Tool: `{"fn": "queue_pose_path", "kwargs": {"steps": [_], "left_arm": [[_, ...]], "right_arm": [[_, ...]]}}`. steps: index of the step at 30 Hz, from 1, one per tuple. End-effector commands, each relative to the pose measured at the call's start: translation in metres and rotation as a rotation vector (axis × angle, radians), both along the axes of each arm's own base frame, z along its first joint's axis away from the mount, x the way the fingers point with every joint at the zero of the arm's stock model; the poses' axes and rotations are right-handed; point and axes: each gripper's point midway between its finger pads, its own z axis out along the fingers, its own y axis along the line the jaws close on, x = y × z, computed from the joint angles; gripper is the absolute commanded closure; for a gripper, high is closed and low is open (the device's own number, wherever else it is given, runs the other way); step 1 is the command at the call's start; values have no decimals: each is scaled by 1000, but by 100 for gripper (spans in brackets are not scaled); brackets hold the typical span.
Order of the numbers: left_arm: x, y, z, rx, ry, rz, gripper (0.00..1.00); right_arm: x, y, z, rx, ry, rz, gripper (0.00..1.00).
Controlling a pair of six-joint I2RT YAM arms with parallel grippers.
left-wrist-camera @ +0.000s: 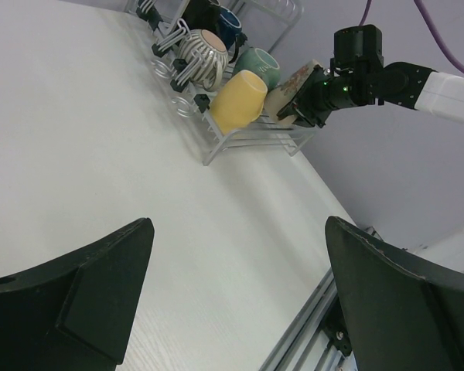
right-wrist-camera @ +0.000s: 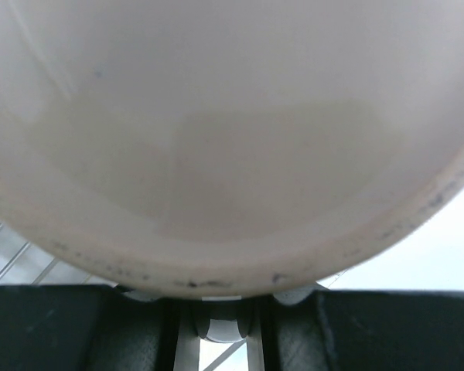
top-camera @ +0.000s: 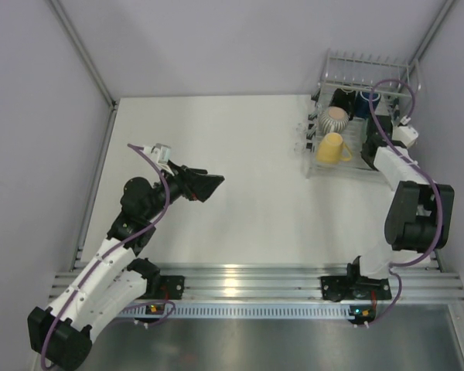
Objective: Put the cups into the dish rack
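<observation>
The dish rack stands at the table's far right and also shows in the left wrist view. In it lie a yellow cup, a grey ribbed cup, a black cup, a dark blue cup and a teal-green cup. My right gripper reaches into the rack's near right corner, shut on the cream cup. That cup's pale underside fills the right wrist view above the gripper. My left gripper is open and empty above the bare table.
Grey walls enclose the white table on three sides. A metal rail runs along the near edge by the arm bases. The right arm's purple cable loops over the rack.
</observation>
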Motion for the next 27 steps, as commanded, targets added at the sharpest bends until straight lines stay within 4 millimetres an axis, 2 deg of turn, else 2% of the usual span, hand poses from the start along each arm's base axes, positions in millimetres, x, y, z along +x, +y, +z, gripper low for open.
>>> {"fn": "queue_pose_path", "kwargs": {"steps": [1, 3, 4, 7, 17, 20, 27], "left_arm": [[0, 1, 8, -10, -32, 7, 2], [0, 0, 7, -9, -29, 4, 2], [1, 0, 8, -12, -26, 3, 2], [1, 0, 7, -12, -22, 2, 2], [0, 0, 9, -14, -27, 0, 2], [-1, -1, 9, -17, -27, -1, 2], [-1, -1, 12, -19, -28, -3, 2]], "right_arm": [[23, -22, 39, -67, -180, -102, 99], [22, -24, 37, -68, -173, -116, 91], [21, -24, 35, -66, -171, -121, 82], [22, -23, 30, -60, -153, -130, 73], [19, -21, 27, -53, -133, -128, 69], [21, -15, 33, -54, -141, -119, 68], [23, -1, 29, -19, -125, -111, 63]]}}
